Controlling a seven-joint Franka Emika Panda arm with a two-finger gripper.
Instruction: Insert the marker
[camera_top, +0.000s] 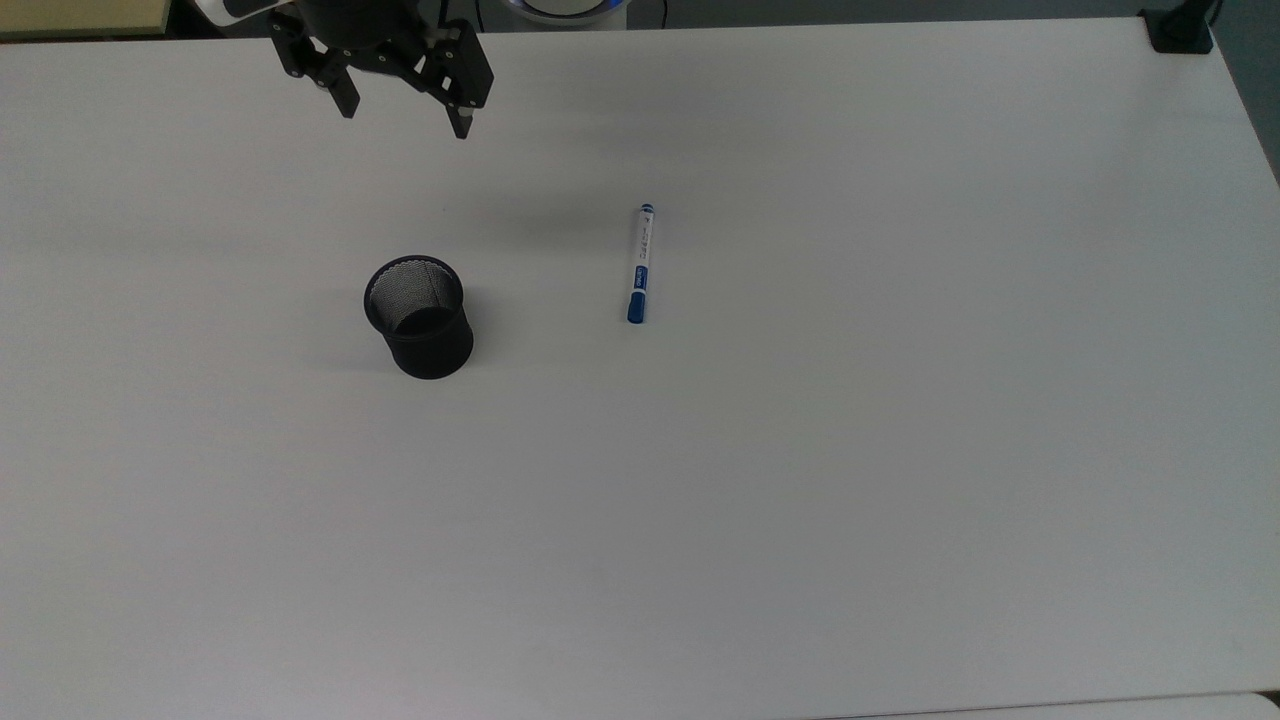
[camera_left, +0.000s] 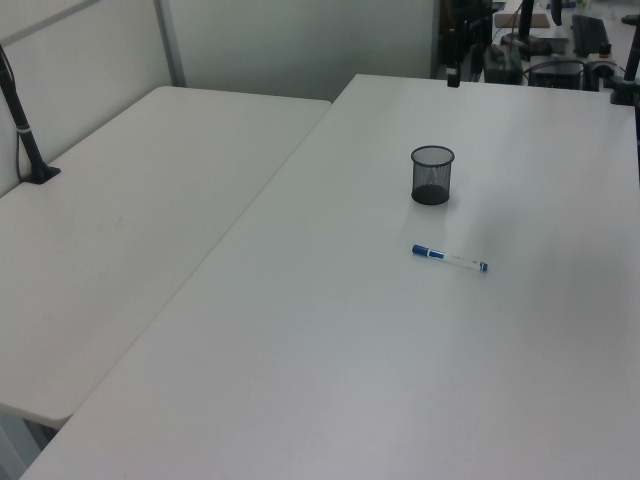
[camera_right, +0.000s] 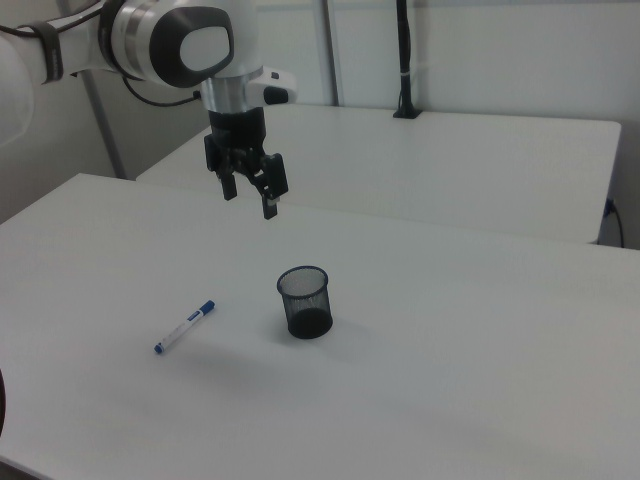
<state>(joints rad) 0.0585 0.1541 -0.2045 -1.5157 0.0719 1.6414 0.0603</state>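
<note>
Right now your gripper (camera_top: 404, 108) hangs high above the far edge of the table (camera_top: 900, 500), fingers spread wide apart and holding nothing. In the right view it (camera_right: 249, 192) sits well above the surface, behind the cup (camera_right: 304, 301).

The marker (camera_top: 640, 263) lies flat on the bare table, well apart from the cup (camera_top: 419, 316) and off to the top view's right of it, with its long axis running toward the far edge.

The step in hand, as I judge it, is the reach for the marker. Bring the gripper over the middle of the white barrel, turn the wrist so the fingers straddle it across its width, then come straight down. Close gently, since a round barrel will likely roll if one finger touches first. Stop just short of the table.
</note>
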